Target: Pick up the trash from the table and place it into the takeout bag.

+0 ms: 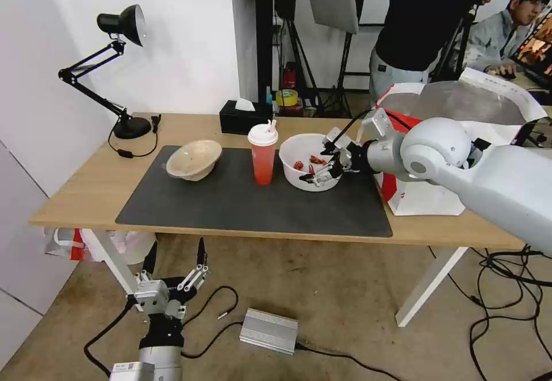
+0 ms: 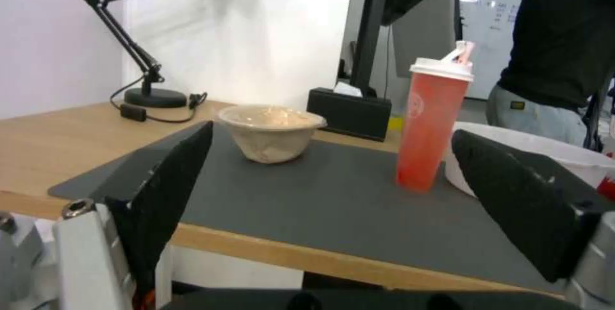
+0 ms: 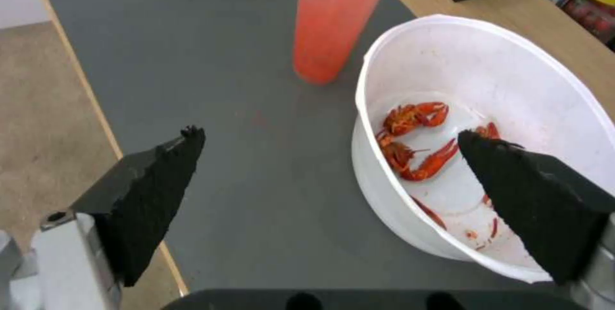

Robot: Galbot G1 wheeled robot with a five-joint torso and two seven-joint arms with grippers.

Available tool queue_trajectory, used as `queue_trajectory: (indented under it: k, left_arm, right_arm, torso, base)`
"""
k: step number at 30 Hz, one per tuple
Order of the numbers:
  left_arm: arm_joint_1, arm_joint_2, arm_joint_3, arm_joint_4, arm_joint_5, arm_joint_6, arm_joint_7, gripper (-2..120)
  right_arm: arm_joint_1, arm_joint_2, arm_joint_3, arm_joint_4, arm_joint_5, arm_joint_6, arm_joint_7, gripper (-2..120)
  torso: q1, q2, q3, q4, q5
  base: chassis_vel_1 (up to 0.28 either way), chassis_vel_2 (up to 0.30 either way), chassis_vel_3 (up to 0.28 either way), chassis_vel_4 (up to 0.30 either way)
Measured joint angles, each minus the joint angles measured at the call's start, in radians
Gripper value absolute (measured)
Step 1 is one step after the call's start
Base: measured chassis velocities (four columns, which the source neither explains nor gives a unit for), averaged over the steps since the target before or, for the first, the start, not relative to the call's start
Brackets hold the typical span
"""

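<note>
Lowest and closest in the head view, at about seven o'clock, the left gripper [image 1: 175,260] hangs below the table edge over the floor, its jaws spread wide and holding nothing. Beyond it the table [image 1: 86,188] carries a dark grey mat [image 1: 241,203]. On the mat, at ten o'clock from its centre, sits the beige paper-pulp bowl [image 1: 194,159], tipped slightly. At twelve o'clock stands the red drink cup [image 1: 263,154], upright with its white lid on. Just beside the cup, at one o'clock, is the white bowl [image 1: 307,169] with red crayfish scraps [image 3: 413,139] inside. The right gripper [image 1: 329,162] hovers above that bowl's near side, jaws released, one finger [image 3: 532,194] over the bowl and the other outside over the mat. At three o'clock the takeout bag [image 1: 425,197] stands open on the table's right end. Farther back rest a black tissue box [image 1: 241,118] and a desk lamp [image 1: 115,70].
</note>
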Motion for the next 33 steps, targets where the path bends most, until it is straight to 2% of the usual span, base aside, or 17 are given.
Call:
queue_trajectory:
  k: [25,33]
  left_arm:
    - [-0.003,-0.009,-0.001,0.0,0.003,-0.002,-0.001,100]
    - [0.001,-0.02,0.009,-0.002,0.014,-0.007,-0.002,100]
  right_arm:
    - [0.032,0.041,-0.04,-0.062,-0.027,0.0,-0.041,100]
    - [0.049,0.076,-0.057,-0.13,-0.036,0.0,-0.053,100]
  torso:
    - [0.0,0.0,0.0,0.0,-0.0001]
    - [0.0,0.0,0.0,0.0,-0.0001]
  base:
    - [0.0,0.0,0.0,0.0]
    - [0.0,0.0,0.0,0.0]
